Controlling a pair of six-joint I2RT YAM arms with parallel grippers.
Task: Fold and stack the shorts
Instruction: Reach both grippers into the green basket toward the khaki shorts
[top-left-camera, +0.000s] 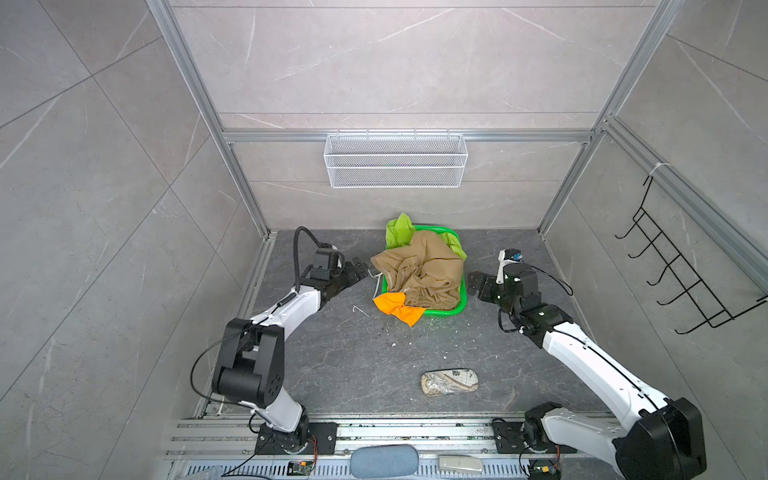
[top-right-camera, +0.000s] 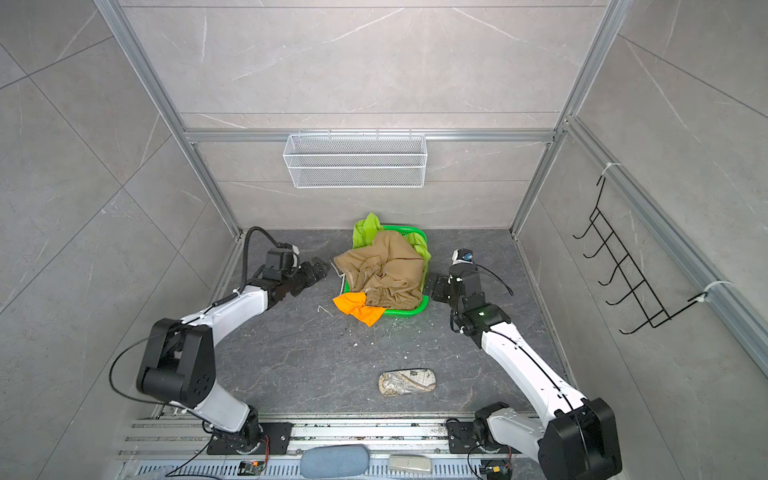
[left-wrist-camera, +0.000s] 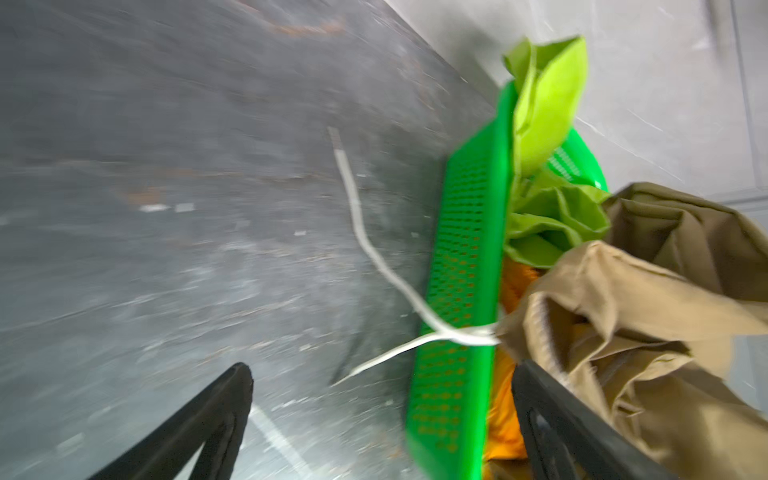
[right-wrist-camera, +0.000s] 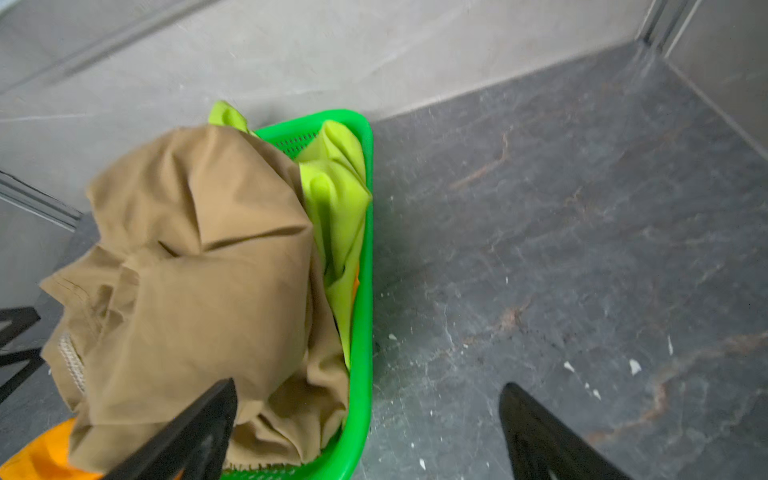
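three shorts sit bunched in a heap in the green basket (top-left-camera: 453, 309). the tan shorts (top-left-camera: 419, 266) lie on top, the lime green shorts (top-left-camera: 400, 231) poke out behind, and the orange shorts (top-left-camera: 397, 308) spill over the front edge. they look soft, light and floppy, so a pinch on the tan waistband (top-left-camera: 417, 298) or a loose fold should lift them. the left gripper (top-left-camera: 365, 271) and right gripper (top-left-camera: 474, 286) are wide open, one on each side of the basket, holding nothing.
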